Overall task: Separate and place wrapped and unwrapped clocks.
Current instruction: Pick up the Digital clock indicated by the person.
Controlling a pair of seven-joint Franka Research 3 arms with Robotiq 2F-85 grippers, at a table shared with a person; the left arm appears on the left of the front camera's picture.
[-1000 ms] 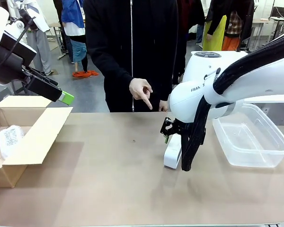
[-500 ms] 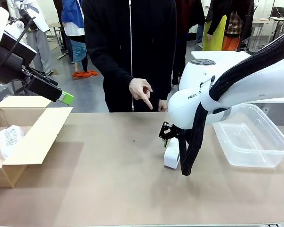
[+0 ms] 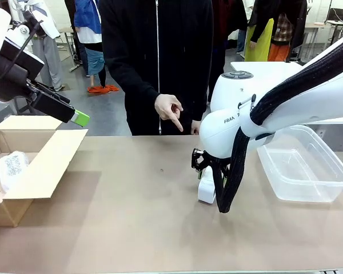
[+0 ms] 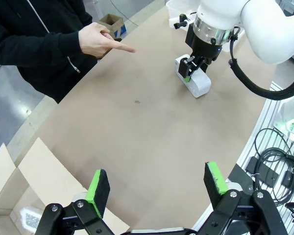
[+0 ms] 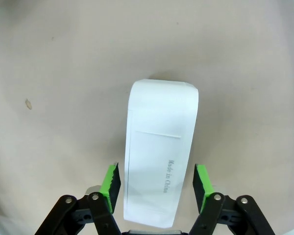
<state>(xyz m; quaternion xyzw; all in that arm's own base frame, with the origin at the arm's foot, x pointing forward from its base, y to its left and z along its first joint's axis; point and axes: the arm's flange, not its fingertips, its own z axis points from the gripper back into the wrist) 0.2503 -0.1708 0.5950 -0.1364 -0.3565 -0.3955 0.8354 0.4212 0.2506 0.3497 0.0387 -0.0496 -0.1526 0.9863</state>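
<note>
The right gripper (image 5: pixel 157 188) straddles the unwrapped clock (image 5: pixel 160 161), its green pads (image 5: pixel 111 187) at both long sides, closing on it near the middle of the tabletop (image 3: pixel 131 217). The clock lies flat. A person's hand (image 3: pixel 170 108) points down from the far edge. The left gripper (image 4: pixel 157 186) hangs released above the cardboard box (image 3: pixel 28 171) at the left edge, where a wrapped clock (image 3: pixel 11 165) lies. A clear plastic bin (image 3: pixel 303 165) sits toward the right edge.

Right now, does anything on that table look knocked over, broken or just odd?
Nothing stands out. The bare white clock lies flat on the table between the right gripper's pads. A wrapped bundle sits in the cardboard box, and the clear plastic tub stands upright.
</note>
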